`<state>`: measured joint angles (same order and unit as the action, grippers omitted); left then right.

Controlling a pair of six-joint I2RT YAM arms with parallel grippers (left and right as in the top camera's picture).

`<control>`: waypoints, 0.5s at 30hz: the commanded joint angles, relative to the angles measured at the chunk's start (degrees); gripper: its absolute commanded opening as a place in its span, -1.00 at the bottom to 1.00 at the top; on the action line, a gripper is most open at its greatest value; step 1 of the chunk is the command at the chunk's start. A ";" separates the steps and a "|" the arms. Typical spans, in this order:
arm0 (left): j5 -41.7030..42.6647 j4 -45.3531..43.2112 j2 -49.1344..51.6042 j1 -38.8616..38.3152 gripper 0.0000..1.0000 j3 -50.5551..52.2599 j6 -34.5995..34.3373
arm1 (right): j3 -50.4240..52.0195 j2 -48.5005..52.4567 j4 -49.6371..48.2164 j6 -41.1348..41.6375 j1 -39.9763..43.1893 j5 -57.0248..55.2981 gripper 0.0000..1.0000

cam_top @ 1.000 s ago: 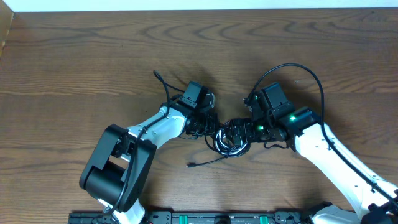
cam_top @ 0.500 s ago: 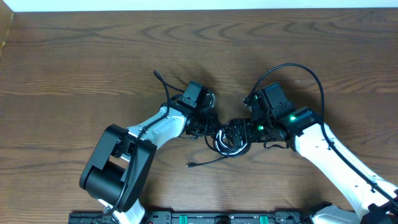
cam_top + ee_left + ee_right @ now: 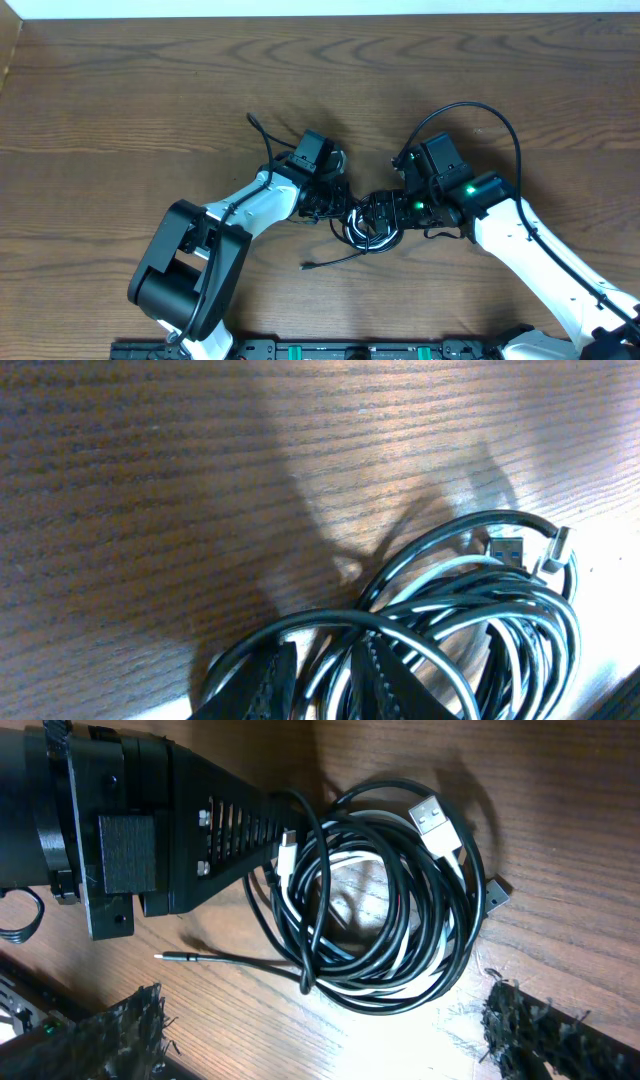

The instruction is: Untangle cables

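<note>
The cables sit in one coil on the table, about 4 o'clock from the middle of the overhead view. From up there it's black on black, so the grippers blur into the coil and I can't make out either one's jaws.

The left gripper comes in at the coil's 10 o'clock. Its own camera only catches the finger ends at the bottom edge. They're nearly together, with a strand or two caught between them and another loop lying across the tips. The coil is cut off at the bottom of that shot.

The right gripper is at the coil's 3 o'clock in the overhead view. Its jaws are spread wide and nothing's in them. In its own view just the fuzzy tips show in the two bottom corners, with the coil above.

The right wrist view shows the coil best:
- a white cord is wound in among the black ones
- a USB plug is at 1 o'clock
- a thin tail sticks out toward 8 o'clock

Can't count the black cords, too overlapped.
</note>
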<state>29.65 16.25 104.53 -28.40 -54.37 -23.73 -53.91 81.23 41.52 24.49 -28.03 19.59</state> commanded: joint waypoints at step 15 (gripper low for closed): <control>-3.52 1.95 1.44 -0.02 -0.11 0.68 0.76 | -0.81 -0.33 -0.55 -7.63 -0.15 -19.26 0.99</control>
<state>30.26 16.91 104.25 -28.42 -54.72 -23.64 -53.91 81.23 41.01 18.59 -28.03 4.45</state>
